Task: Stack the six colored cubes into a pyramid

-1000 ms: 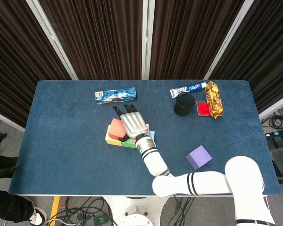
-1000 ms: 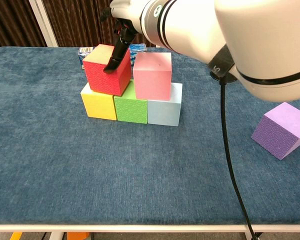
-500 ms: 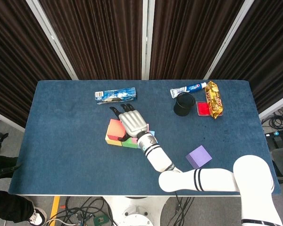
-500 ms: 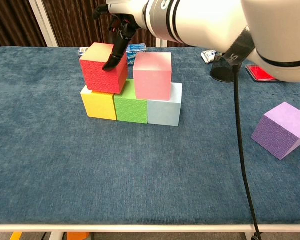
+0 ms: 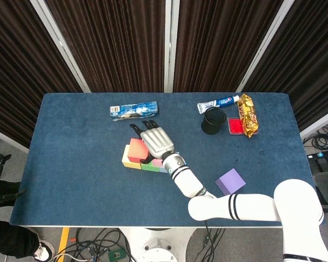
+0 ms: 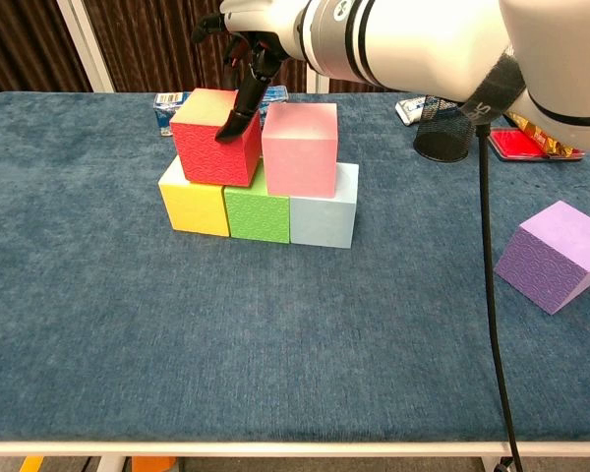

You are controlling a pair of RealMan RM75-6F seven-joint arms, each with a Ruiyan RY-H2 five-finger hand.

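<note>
The red foam cube has been nudged square and now sits beside the pink cube atop the yellow-green-blue row. The right hand's dark fingers rest against it, loosely spread. The purple cube, well right of red, remains.

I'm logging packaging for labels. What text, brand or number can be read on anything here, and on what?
None reads clearly.
toothpaste box: print too small and blurred.
toothpaste tube: blue lettering, unreadable.
snack packet: markings blurred.
right arm: dark letters, cut off by the frame edge.
</note>
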